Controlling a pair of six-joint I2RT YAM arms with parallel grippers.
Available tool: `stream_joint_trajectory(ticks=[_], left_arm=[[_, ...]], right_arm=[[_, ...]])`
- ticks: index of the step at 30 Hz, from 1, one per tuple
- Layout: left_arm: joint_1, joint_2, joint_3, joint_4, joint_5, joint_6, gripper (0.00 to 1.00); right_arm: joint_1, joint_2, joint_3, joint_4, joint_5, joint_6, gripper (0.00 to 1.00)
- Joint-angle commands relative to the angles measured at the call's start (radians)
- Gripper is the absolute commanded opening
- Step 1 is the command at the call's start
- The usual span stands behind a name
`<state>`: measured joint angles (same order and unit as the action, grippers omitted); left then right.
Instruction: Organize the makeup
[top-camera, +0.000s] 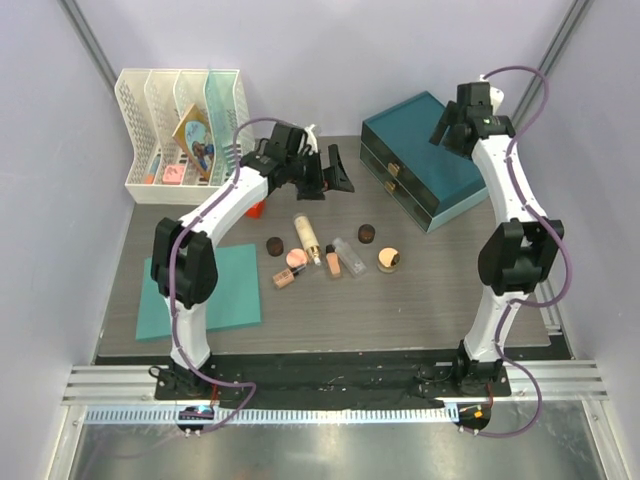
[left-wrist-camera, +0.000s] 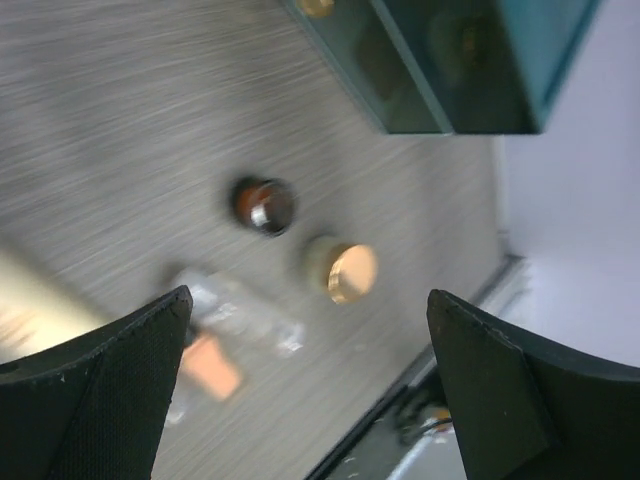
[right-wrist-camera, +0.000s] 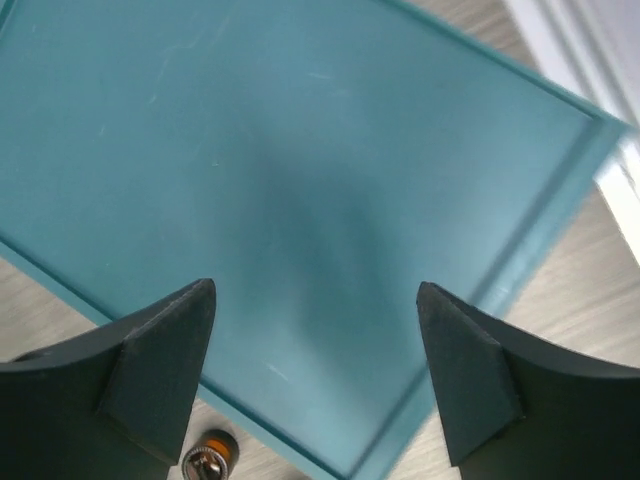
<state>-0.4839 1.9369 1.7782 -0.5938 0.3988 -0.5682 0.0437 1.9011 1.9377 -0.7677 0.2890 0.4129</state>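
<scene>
Makeup clustered centre, mat front left, rack rear left, drawer box rear right

The drawer box and mat are teal, one jar gold-lidded, the table grey-grained.

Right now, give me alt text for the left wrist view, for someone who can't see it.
The left gripper, open and empty, hangs above a grey wood-grain table where a dark brown jar, a gold-lidded jar and a blurred clear bottle sit. A teal drawer box fills the top right.
</scene>
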Motion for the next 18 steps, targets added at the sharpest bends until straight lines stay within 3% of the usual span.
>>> stream_joint_trajectory(ticks=[1, 2, 4, 6, 10, 12, 13, 15, 18], left_arm=[[-0.001, 0.071, -0.032, 0.4, 0.277, -0.42, 1.0], [-0.002, 0.111, -0.036, 0.457, 0.291, -0.48, 1.0], [-0.004, 0.148, -0.039, 0.621, 0.31, -0.58, 1.0], [-0.008, 0.206, -0.036, 0.786, 0.316, -0.731, 1.0], [-0.027, 0.322, 0.019, 0.969, 0.293, -0.929, 0.98], [-0.038, 0.393, 0.053, 1.009, 0.287, -1.002, 0.95], [-0.041, 0.414, 0.064, 1.111, 0.281, -1.041, 0.92], [-0.051, 0.476, 0.064, 1.228, 0.238, -1.155, 0.89], [-0.068, 0.527, 0.115, 1.273, 0.201, -1.194, 0.83]], right_arm=[[0.013, 0.07, 0.122, -0.088, -0.082, -0.04, 0.78], [0.013, 0.081, 0.136, -0.091, -0.097, -0.042, 0.68], [0.01, 0.102, 0.139, -0.099, -0.102, -0.046, 0.59], [0.001, 0.11, 0.138, -0.101, -0.114, -0.045, 0.37], [-0.019, 0.127, 0.124, -0.107, -0.137, -0.042, 0.28], [-0.03, 0.138, 0.119, -0.108, -0.161, -0.037, 0.18], [-0.031, 0.144, 0.121, -0.11, -0.171, -0.034, 0.05], [-0.059, 0.153, 0.121, -0.113, -0.185, -0.023, 0.01], [-0.062, 0.164, 0.118, -0.114, -0.205, -0.022, 0.01]])
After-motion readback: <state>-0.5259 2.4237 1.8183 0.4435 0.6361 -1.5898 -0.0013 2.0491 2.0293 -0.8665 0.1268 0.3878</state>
